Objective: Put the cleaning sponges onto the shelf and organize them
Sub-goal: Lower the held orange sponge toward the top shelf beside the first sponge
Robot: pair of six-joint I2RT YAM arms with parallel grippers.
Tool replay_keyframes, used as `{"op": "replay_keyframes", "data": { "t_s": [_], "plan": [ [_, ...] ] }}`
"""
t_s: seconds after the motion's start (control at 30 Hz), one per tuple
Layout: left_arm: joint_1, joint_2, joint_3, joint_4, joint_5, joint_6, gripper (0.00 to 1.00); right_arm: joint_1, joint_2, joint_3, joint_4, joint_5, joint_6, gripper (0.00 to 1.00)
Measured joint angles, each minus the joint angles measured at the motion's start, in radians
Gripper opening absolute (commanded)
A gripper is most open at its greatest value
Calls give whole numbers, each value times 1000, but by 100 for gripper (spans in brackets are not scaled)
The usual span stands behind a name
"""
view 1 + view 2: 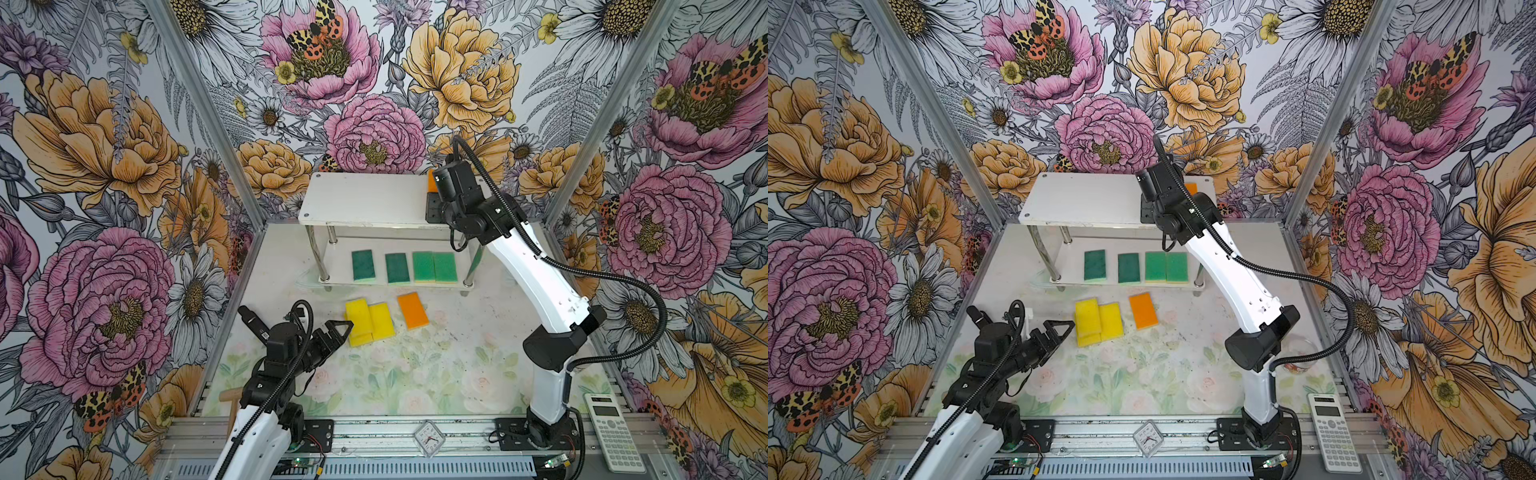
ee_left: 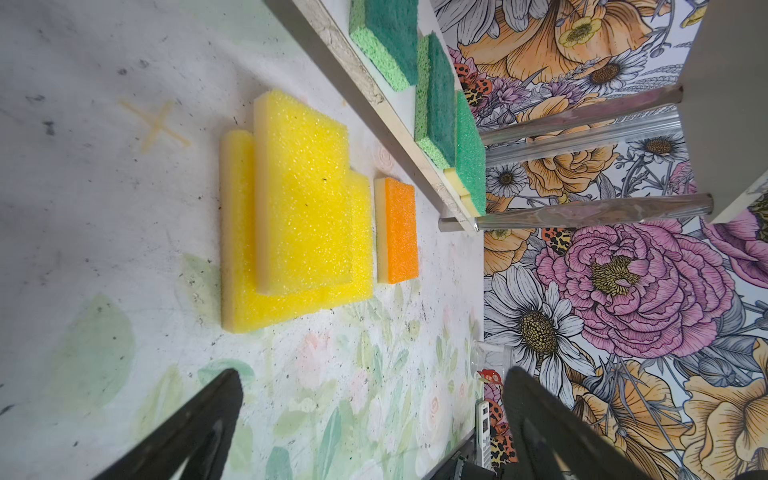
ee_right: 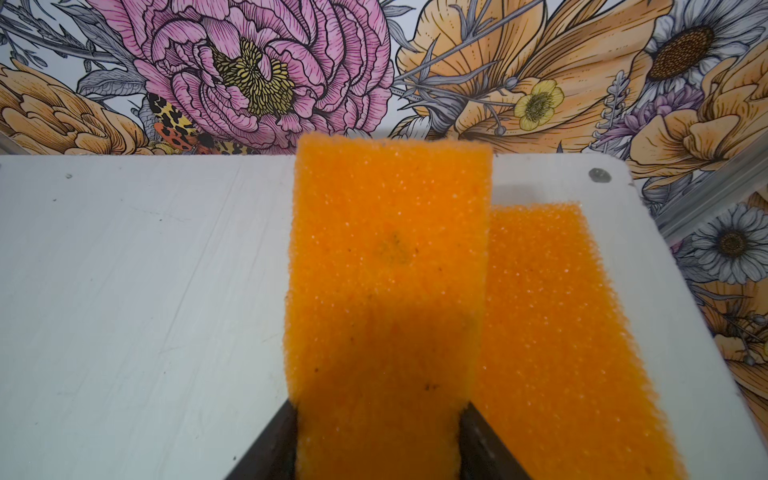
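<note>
Shelf (image 1: 365, 199) at the back of the table (image 1: 415, 374) is the biggest thing before me, and its two white boards seem to sort the sponges by colour. The lower board (image 1: 376, 266) carries four green sponges (image 1: 434, 267) in a row along its front edge: the two darker ones stand apart, the two lighter ones touch side by side, and bare board is left at the left end. The top board (image 1: 1092, 199) is mostly bare, with only its right end in use. On the table just in front of the shelf lie three yellow sponges (image 1: 368, 322), overlapped in a loose pile, and beside them, apart, a loose orange sponge (image 1: 412, 310). In the right wrist view my right gripper (image 3: 379, 409) is clamped across the width of the held orange sponge (image 3: 386, 270), whose far end tilts up off the board. A resting orange sponge (image 3: 552, 332) lies flat next to it, near the corner screw (image 3: 597, 174); whether the two touch I cannot tell. I judge I am laying mine alongside it so the oranges share a row. The risk is landing on its near edge, while the board on the other side is free. My left gripper (image 2: 374, 374) has its jaws wide apart and empty, low over the table, pointed at the yellow pile, near it but not touching.
</note>
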Motion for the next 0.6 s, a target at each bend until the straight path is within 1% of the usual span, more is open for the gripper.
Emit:
{"op": "replay_keyframes", "data": {
  "t_s": [0.6],
  "plan": [
    [0, 0, 0, 0, 0, 0, 99, 0, 0, -11, 2, 4, 0, 58]
  ]
}}
